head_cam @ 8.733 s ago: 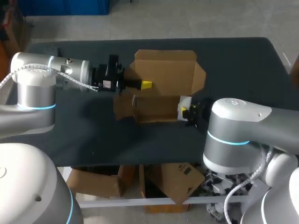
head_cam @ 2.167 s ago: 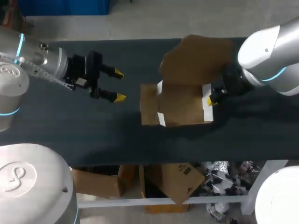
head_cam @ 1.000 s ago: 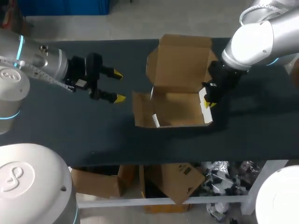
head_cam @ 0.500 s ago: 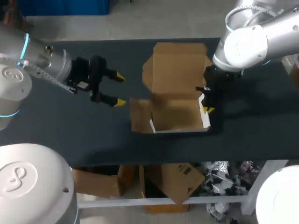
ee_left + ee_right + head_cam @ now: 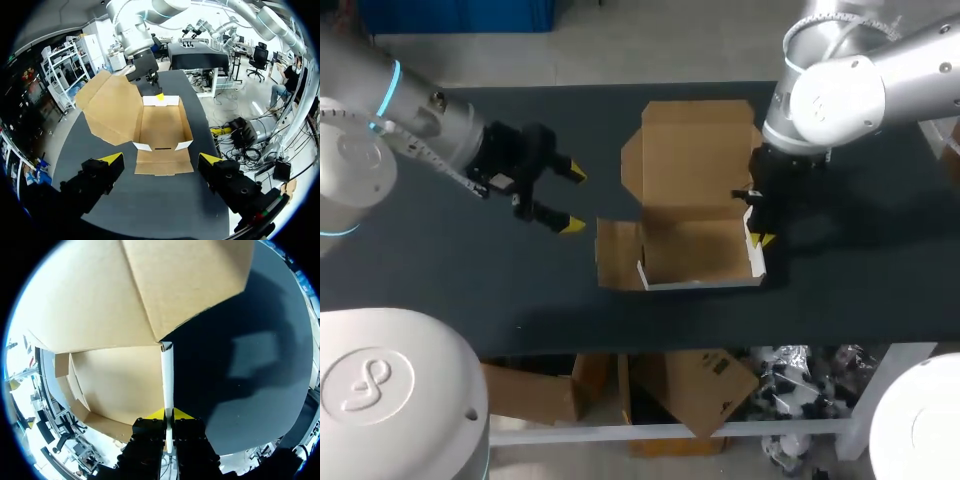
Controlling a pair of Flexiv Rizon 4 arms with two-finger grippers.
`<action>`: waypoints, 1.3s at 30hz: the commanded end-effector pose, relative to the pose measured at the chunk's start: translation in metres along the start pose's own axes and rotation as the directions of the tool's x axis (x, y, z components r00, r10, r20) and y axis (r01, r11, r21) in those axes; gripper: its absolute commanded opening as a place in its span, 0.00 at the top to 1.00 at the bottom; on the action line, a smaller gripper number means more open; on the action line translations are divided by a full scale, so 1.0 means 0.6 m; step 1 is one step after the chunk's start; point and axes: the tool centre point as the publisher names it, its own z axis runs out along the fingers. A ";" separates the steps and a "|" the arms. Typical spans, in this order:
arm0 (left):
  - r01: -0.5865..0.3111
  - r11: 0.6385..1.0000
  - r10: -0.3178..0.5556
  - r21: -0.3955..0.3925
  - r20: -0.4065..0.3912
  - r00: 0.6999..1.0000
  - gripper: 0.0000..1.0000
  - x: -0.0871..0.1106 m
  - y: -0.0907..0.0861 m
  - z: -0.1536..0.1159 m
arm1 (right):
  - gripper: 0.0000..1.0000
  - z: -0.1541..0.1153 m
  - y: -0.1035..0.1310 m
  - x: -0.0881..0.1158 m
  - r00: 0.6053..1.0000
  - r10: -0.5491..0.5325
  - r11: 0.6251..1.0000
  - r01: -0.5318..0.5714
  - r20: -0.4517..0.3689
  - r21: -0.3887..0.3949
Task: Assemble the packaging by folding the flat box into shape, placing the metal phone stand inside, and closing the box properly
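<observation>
Box: the box (image 5: 692, 250) sits near the middle of the tabletop (image 5: 470, 290), its tray formed and open upward, and I see nothing inside it.
Lid: the lid (image 5: 695, 150) is thrown back from the far wall, toward the far side of the tabletop.
End flap: one end flap (image 5: 615, 255) lies unfolded, flat on the tabletop, at the end of the box that faces my left arm.
Right tool: the right tool (image 5: 757, 228) is at the opposite end, fingers closed narrow on the white-edged side wall (image 5: 167, 375), one finger on each face, so I judge it is steadying the box.
Left tool: the left tool (image 5: 567, 198) hangs empty above the tabletop with its fingers spread wide, near the flap end but touching nothing.
Key relation: in the left wrist view the box lies straight ahead of the left tool's fingers, the flat flap nearest and the right tool at the far end. The box's long axis runs along that same line, from one tool to the other.
Nearer arm: the left, and it alone is free, so folding that flap up looks like its job.
Phone stand: I cannot find the phone stand in any view.
Progress: the tray is shaped. Loading and closing are not yet done.
</observation>
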 end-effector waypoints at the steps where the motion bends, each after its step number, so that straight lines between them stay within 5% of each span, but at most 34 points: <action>1: 0.008 1.000 -0.008 -0.013 -0.012 1.000 0.00 -0.006 0.009 0.005 | 1.00 0.002 0.005 0.003 1.000 0.006 1.000 -0.006 0.014 0.019; 11: 0.037 0.999 -0.038 -0.017 -0.018 0.999 0.00 -0.012 0.038 0.004 | 1.00 0.012 0.005 0.006 1.000 0.005 0.999 -0.006 0.019 0.035; 39: 0.037 0.999 -0.038 -0.017 -0.018 0.999 0.00 -0.012 0.038 0.004 | 1.00 0.035 0.017 0.010 0.998 0.034 0.994 -0.039 0.053 0.100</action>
